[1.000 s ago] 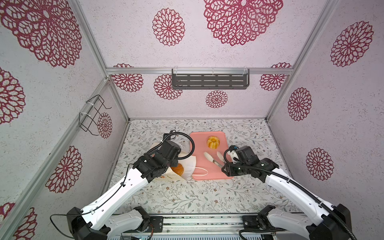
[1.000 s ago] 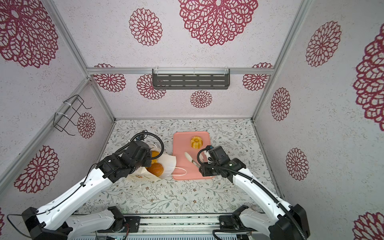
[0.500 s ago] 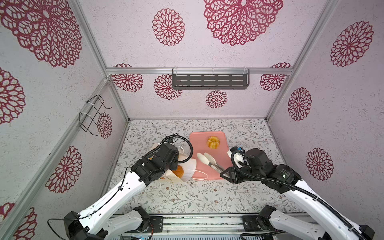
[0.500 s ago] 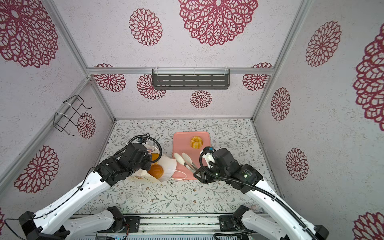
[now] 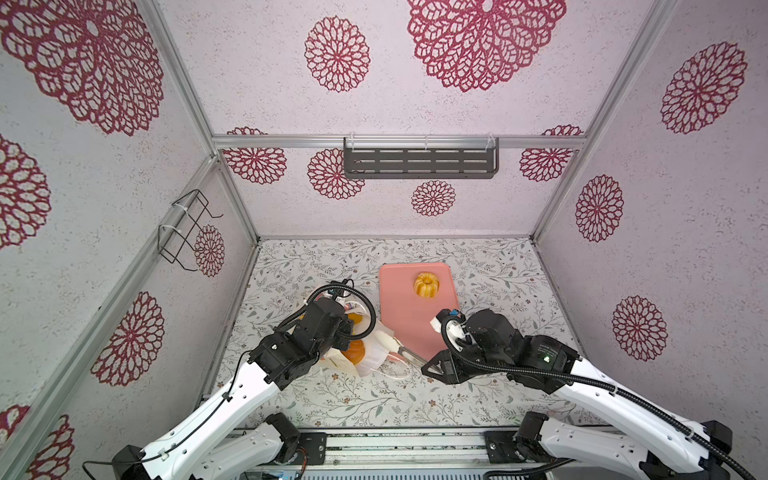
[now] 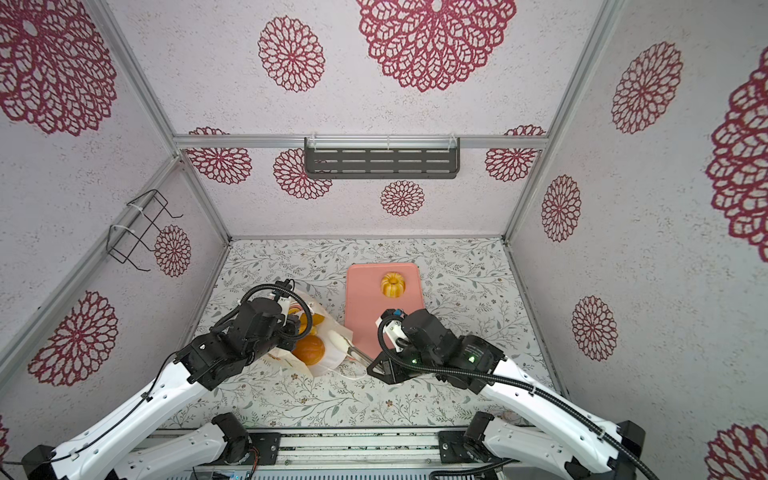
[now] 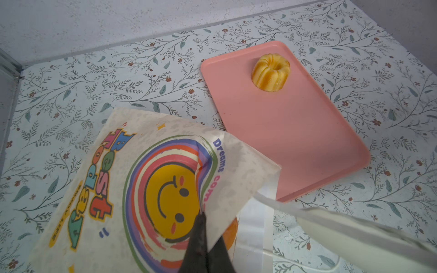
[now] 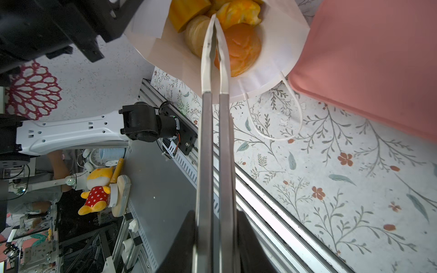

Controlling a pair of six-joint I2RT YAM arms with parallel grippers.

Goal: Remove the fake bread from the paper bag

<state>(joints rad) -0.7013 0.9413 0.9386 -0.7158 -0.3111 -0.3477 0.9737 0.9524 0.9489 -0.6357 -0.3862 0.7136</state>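
Extraction step: left gripper [image 7: 203, 227] clenched on paper bag [image 7: 118, 189] edge, mouth open. Right gripper [image 5: 436, 368] holds tongs [image 8: 214, 118] nearly closed at the bag's mouth. They hold no bread yet; next, open them and reach in for a piece.

I'm enclosed by pale speckled walls [image 5: 374, 216] with crimson flower medallions, framed in aluminium bars [image 5: 291, 142]. A dark grey slotted metal shelf [image 5: 419, 164] hangs at the back, a black wire rack [image 5: 185, 230] on the left wall, above my leaf-patterned desk [image 5: 490, 274].

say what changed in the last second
The right gripper swung its white-tipped metal tongs from over the flat pink tray to the mouth of the cream paper bag, bringing them nearly shut, short of the orange toy pastries. Unchanged: left gripper pinching the bag's edge, fluted ring pastry on the tray.
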